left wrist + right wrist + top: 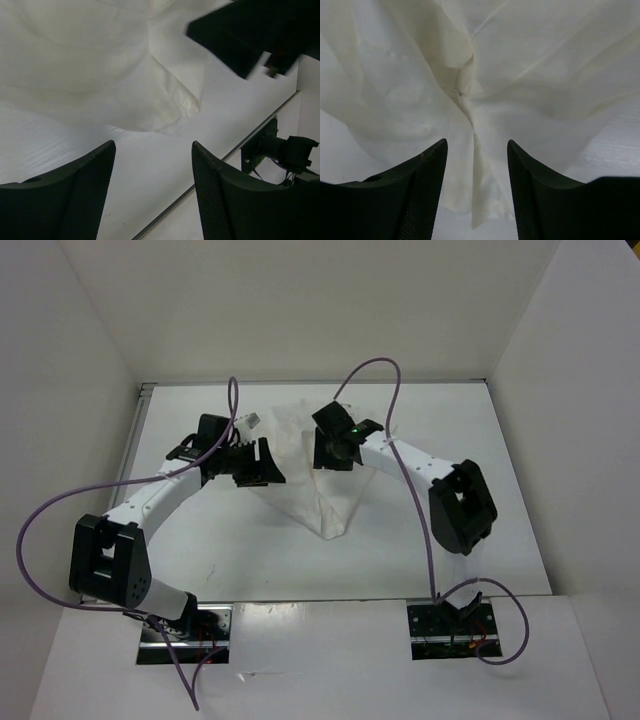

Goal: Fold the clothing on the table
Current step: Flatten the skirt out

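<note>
The clothing [315, 495] is a thin white garment lying crumpled on the table [450, 540], tapering to a point toward the near side. My left gripper [258, 472] hovers at its left edge, open, with only bare table [150, 170] between its fingers [220, 190]. The garment's folded corner [175, 105] lies just ahead of them. My right gripper [335, 453] hangs over the upper middle of the cloth, open. In the right wrist view [476, 142] a twisted ridge of fabric [470, 100] runs between its spread fingers, not pinched.
White upright walls [70, 390] enclose the table on three sides. A thin metal edge rail [200, 185] runs along the table's side. Purple cables [400, 410] loop above both arms. The right gripper's black body [250, 35] shows at the top of the left wrist view.
</note>
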